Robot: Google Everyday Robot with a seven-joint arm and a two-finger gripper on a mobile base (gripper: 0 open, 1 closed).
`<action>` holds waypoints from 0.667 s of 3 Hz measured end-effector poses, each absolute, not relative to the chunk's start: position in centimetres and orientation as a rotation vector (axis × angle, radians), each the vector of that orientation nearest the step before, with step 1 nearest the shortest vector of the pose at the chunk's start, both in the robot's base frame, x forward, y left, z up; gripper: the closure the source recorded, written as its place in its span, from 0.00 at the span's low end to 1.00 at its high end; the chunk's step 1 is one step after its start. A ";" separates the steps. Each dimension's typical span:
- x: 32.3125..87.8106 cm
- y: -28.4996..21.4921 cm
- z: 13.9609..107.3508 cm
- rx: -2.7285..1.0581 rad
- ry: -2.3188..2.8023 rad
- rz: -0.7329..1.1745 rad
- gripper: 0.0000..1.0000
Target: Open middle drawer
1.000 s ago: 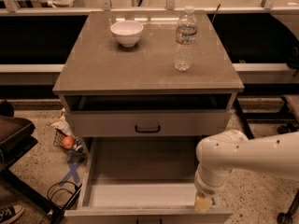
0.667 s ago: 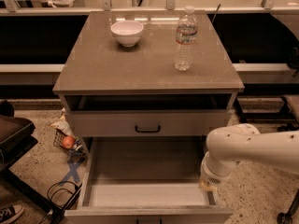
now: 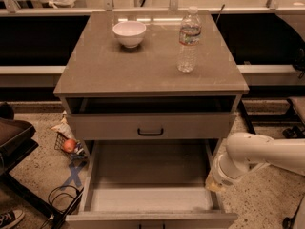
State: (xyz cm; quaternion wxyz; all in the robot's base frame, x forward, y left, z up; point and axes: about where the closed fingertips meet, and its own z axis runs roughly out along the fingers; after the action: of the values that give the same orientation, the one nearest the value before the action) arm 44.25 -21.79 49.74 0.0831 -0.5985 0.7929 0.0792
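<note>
1. Since 1.0 s ago the arm has drawn back and to the right. Its gripper (image 3: 213,182) was over the front right corner of the middle drawer (image 3: 147,202) and is now over that drawer's right wall.
2. Whether the gripper is open or closed cannot be told.
3. The middle drawer stands pulled far out beneath the top drawer (image 3: 190,127), with its front panel at the bottom edge of the view.
4. Opening looks done, so the step in hand is probably the retreat. Move away sideways and upward, clear of the wall, so nothing nudges the drawer back in.
</note>
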 end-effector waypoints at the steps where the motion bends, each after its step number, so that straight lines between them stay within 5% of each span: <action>1: 44.9 -20.4 45.2 -1.823 2.324 0.349 1.00; 2: 44.9 -20.4 45.3 -1.823 2.324 0.348 1.00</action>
State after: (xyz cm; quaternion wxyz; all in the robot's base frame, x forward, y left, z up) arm 44.89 -20.44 45.29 0.0837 -0.6109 0.7786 0.1167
